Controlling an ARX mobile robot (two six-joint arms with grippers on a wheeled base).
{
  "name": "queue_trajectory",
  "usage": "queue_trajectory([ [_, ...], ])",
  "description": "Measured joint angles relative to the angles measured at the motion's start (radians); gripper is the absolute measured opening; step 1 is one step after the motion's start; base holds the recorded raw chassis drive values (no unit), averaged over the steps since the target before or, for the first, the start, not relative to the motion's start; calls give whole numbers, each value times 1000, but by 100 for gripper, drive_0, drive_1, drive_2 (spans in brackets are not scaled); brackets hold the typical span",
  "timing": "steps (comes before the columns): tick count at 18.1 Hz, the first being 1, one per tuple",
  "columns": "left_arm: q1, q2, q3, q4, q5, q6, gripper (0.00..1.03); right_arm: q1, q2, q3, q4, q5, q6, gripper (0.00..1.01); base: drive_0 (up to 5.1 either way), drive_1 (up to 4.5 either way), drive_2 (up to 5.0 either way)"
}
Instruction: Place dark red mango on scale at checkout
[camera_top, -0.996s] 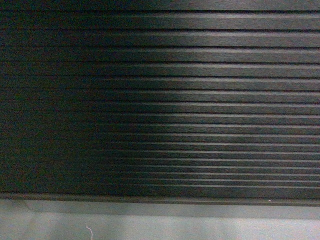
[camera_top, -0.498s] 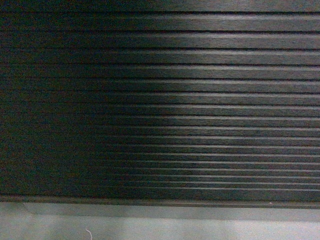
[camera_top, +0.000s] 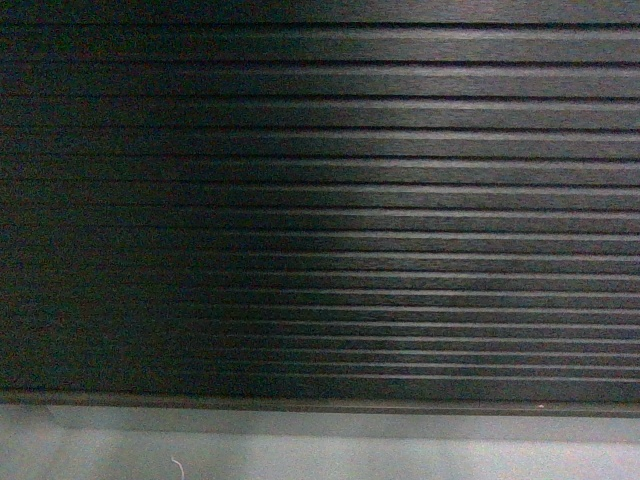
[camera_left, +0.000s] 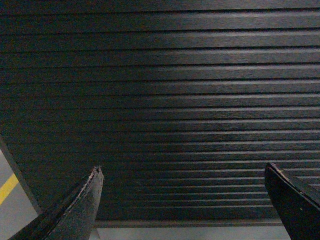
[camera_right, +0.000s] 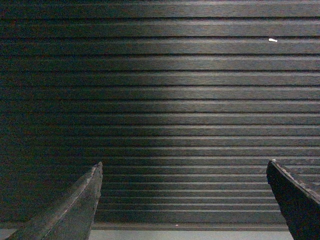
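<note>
The checkout's (camera_top: 330, 200) dark ribbed slatted front fills the head view, with its grey plinth (camera_top: 330, 425) along the bottom. Both wrist views face the same slats (camera_left: 165, 100) (camera_right: 165, 100) from close up. My left gripper (camera_left: 184, 172) is open, its two dark fingers spread wide with nothing between them. My right gripper (camera_right: 185, 167) is open too and holds nothing. The dark red mango and the scale are out of view. Neither gripper shows in the head view.
Grey floor (camera_top: 300, 460) runs below the plinth. In the left wrist view a yellow floor line (camera_left: 7, 187) lies at the far left, beside the counter's end edge. A small white speck (camera_right: 272, 40) sits on a slat in the right wrist view.
The head view has shifted very slightly against the slatted front; the floor strip at the bottom is a touch narrower. Nothing else differs.
</note>
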Motion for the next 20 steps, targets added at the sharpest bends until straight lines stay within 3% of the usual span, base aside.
queue_trajectory([
  [20,0,0,0,0,0,0,98,0,0,0,0,0,0,98,0,0,0],
])
